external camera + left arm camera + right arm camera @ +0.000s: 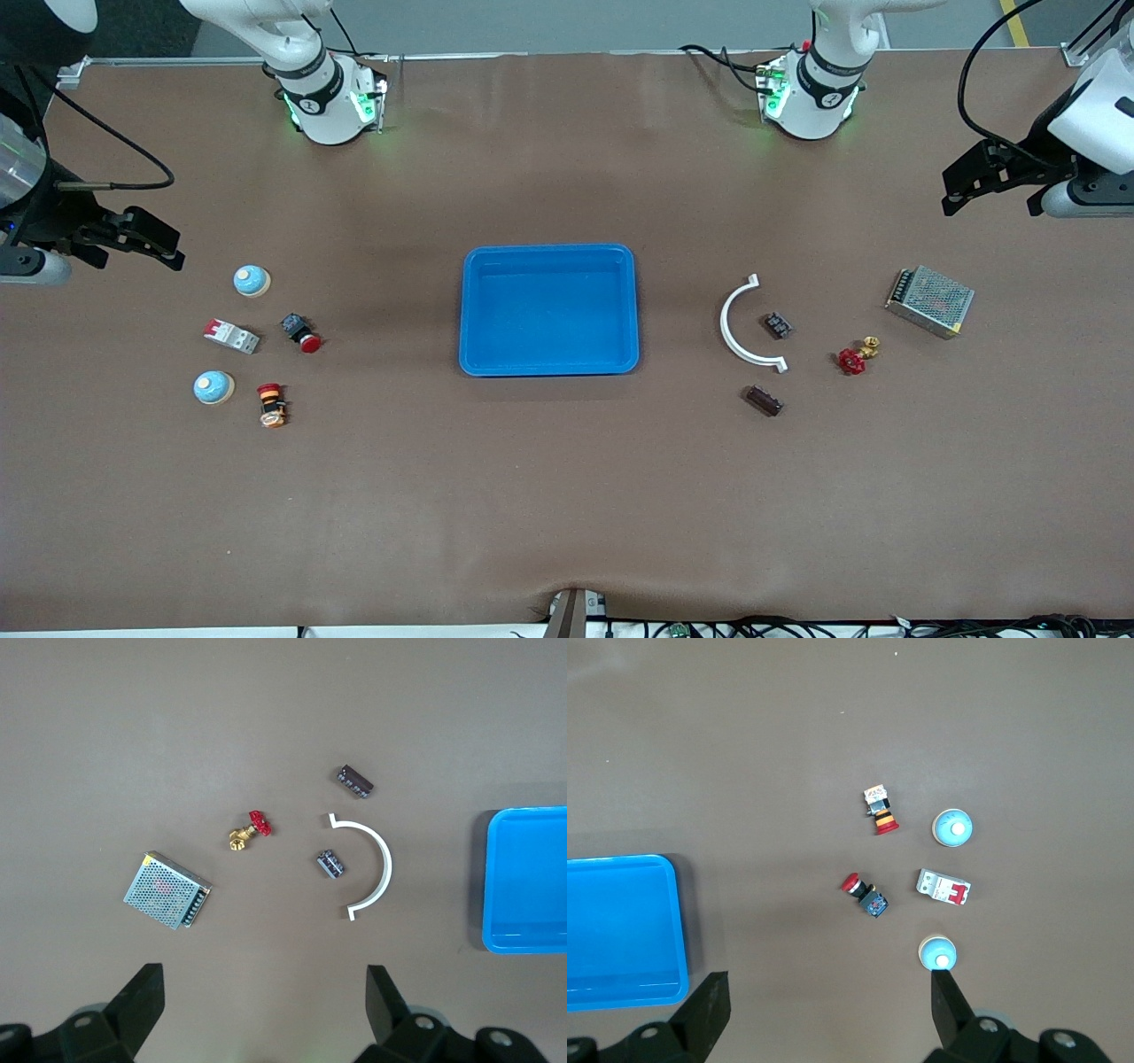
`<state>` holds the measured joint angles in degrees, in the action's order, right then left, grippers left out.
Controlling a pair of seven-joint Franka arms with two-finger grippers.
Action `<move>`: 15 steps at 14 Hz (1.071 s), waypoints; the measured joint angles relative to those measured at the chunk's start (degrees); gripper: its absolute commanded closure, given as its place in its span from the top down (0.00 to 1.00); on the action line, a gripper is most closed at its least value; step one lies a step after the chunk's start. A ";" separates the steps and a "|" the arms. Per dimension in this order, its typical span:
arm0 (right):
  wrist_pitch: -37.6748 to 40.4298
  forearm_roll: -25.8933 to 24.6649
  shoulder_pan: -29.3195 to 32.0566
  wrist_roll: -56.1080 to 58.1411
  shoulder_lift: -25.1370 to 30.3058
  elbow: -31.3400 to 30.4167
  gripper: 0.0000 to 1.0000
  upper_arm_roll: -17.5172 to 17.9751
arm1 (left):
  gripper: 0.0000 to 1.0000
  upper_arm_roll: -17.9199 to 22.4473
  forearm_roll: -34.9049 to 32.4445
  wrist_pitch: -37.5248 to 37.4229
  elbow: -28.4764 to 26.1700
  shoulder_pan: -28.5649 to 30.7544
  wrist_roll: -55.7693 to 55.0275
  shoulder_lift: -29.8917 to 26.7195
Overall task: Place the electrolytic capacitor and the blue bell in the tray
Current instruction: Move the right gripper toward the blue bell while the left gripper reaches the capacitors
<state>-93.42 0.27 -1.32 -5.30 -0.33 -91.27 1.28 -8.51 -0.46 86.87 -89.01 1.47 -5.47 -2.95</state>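
The bright blue tray (549, 252) sits empty at the table's middle; it also shows in the left wrist view (527, 824) and the right wrist view (620, 868). Two blue bells lie toward the right arm's end: one (252, 281) (937, 951) farther from the front camera, the other (213, 387) (952, 827) nearer. A small dark electrolytic capacitor (777, 325) (331, 863) lies inside a white arc. A similar longer dark part (765, 400) (355, 780) lies nearer the camera. My right gripper (133, 252) (830, 1005) and left gripper (990, 188) (266, 1001) hang open and empty over their table ends.
Beside the bells lie a red-and-white circuit breaker (231, 336), a red pushbutton (301, 333) and an emergency-stop switch (272, 404). Toward the left arm's end lie a white arc (742, 323), a red-handled brass valve (855, 357) and a metal power supply (929, 301).
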 measured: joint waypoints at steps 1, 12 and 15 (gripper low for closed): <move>0.14 0.00 0.00 0.00 0.30 0.00 1.00 -0.02 | 1.00 0.00 -0.01 -0.04 0.00 0.00 0.00 0.00; 0.40 0.00 0.00 0.06 0.87 -0.21 1.00 -0.18 | 1.00 -0.17 -0.03 -0.88 -2.50 -0.21 -0.17 3.41; -0.85 0.96 0.06 -0.02 0.96 -1.72 1.00 -0.27 | 1.00 -1.06 -0.03 2.12 -6.05 -0.47 -4.12 4.98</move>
<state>-94.27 1.24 -1.26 -5.31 0.64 -92.99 1.01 -9.57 -0.48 88.99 -95.06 1.00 -9.59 2.03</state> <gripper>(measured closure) 0.000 0.000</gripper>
